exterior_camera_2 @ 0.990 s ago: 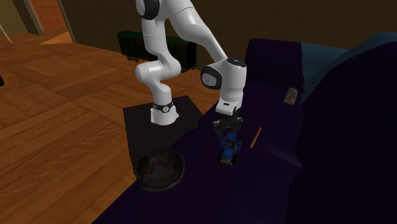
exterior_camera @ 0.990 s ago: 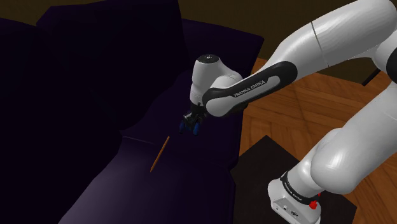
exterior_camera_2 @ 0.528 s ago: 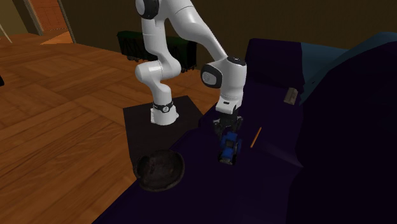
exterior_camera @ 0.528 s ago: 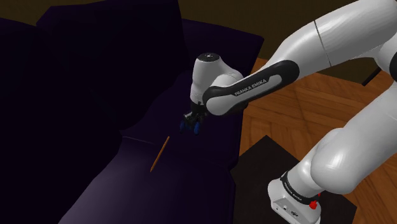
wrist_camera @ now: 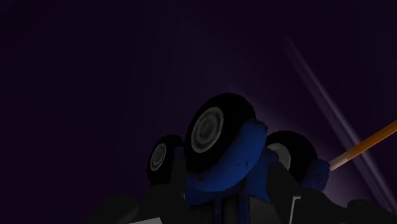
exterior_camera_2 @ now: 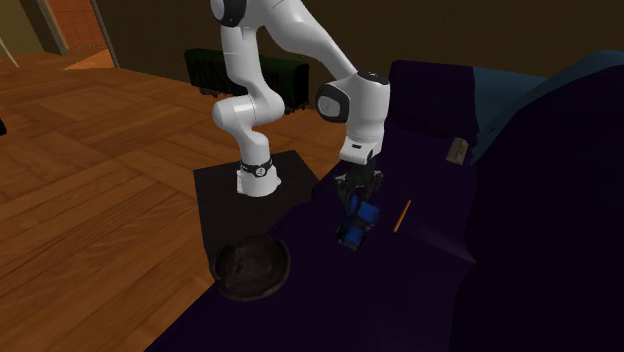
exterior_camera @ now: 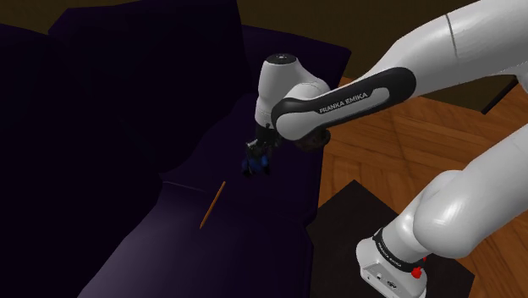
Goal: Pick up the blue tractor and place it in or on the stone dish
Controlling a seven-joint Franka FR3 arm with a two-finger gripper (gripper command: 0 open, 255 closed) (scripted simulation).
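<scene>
Currently claw (exterior_camera_2: 358,198) clenched on the blue tractor (exterior_camera_2: 356,224) (tilted) over the purple sofa (exterior_camera_2: 430,275), dark dish (exterior_camera_2: 250,266) at its edge.

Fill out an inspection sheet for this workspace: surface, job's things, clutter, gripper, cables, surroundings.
Surface: dark purple sofa seat, dimly lit.
Job's things: blue tractor hangs tilted in the gripper, apparently off the seat; dark dish is empty, by the seat's edge toward the second exterior view's lower left.
Clutter: orange stick lies on the seat beside the tractor; small grey object lies further back.
Gripper: shut on the tractor.
Cables: nothing seen.
Surroundings: black stand on a wood floor.
</scene>
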